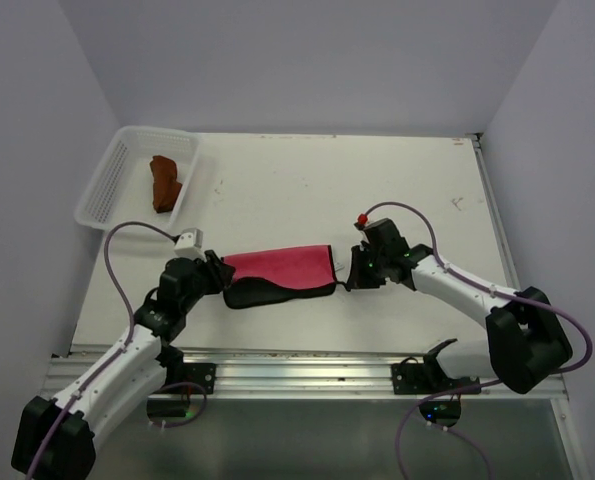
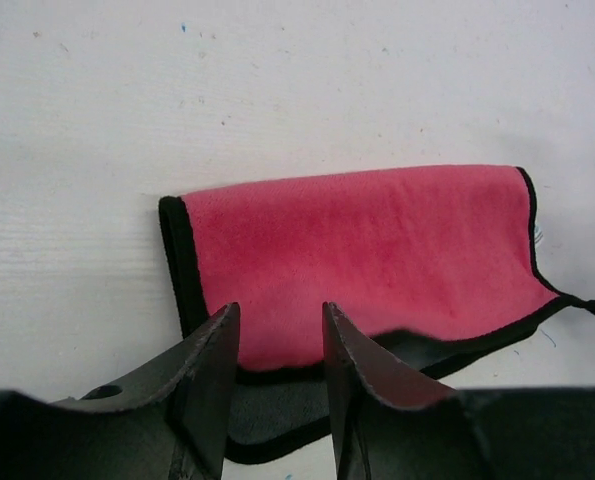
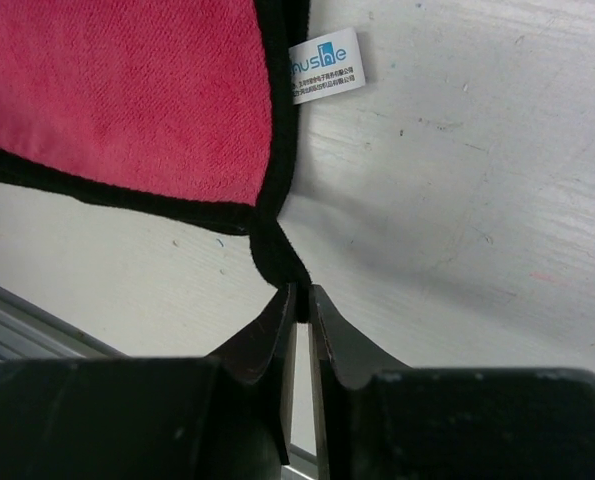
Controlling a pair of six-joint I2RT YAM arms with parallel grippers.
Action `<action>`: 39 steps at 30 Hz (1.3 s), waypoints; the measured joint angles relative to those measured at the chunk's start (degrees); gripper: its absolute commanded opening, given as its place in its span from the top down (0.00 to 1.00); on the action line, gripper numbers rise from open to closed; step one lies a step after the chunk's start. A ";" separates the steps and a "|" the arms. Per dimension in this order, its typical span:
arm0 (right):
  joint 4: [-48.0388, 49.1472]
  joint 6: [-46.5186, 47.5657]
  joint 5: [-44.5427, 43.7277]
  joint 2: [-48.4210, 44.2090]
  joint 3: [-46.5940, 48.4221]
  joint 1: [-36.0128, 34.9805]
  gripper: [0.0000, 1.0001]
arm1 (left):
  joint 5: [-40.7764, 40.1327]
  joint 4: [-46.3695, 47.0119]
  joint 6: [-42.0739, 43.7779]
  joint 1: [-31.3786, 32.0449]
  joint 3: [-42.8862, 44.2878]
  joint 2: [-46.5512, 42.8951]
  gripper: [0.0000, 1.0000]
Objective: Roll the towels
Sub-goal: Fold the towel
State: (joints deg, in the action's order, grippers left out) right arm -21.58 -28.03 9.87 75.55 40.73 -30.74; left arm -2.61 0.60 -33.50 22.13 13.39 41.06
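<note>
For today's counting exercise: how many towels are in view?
2. The pink towel lies on the table near the front; the brown towel sits in the basket, far left.

The left arm [image 1: 127, 350] and right arm [image 1: 457, 285] are wearing white shells over bulky black joints. A mauve cable [image 1: 112, 262] is looping off each wrist. The left gripper [image 1: 217, 272] and right gripper [image 1: 350, 268] are showing matte black, wedge-shaped fingers [image 2: 209, 385]. A white camera block [image 1: 187, 239] is capping the left wrist. Small green lights [image 1: 188, 411] are glowing by the bases.
</note>
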 measured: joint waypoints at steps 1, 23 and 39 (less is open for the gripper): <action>0.02 0.07 0.31 0.15 0.00 0.00 0.82 | -0.20 -0.63 -0.22 0.00 0.07 -1.20 0.57; -1.53 -0.83 -2.84 -3.52 6.05 -0.07 0.82 | 2.21 2.75 -1.90 -0.04 1.31 6.47 0.68; 6.08 -3.89 -1.09 16.24 15.04 -0.07 0.97 | 3.34 4.13 -1.92 -0.11 2.78 9.27 0.67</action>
State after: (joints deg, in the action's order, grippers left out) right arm -15.51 -31.92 8.78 91.79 55.77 -30.81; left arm 0.73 4.73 -35.42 22.02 16.16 50.33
